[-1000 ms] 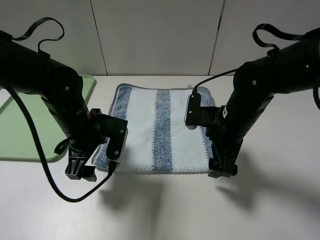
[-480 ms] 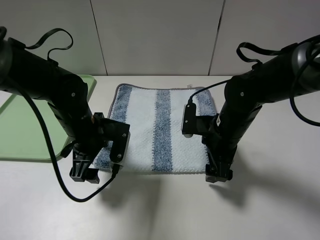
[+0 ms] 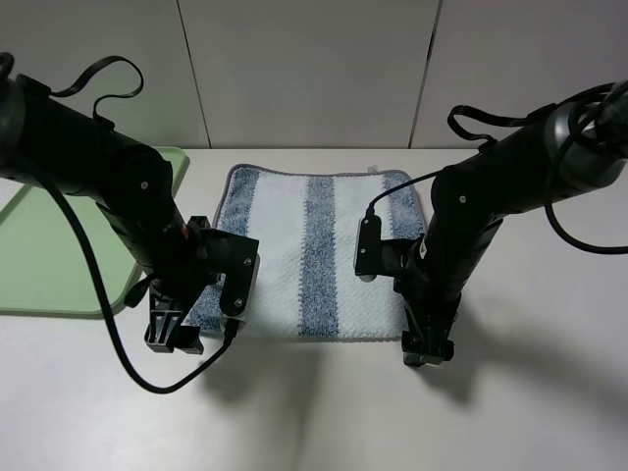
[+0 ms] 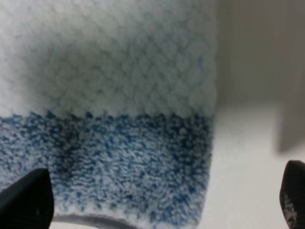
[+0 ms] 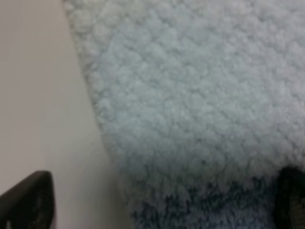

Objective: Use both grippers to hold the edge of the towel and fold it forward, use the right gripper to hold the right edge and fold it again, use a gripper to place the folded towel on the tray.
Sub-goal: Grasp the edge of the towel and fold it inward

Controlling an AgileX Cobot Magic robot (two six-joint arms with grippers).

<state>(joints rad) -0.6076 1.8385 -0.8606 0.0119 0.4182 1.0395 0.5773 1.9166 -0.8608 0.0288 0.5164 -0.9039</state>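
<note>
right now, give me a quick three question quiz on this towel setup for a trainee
1. True or false: the towel lies spread flat on the table, not yet folded.
2. In the high view, where is the tray? A) left of the towel. B) right of the towel. C) underneath the towel.
3. Are the left gripper and the right gripper, down at the towel's near corners, open or shut?

Key: 1 true; 2 A; 3 both open.
</note>
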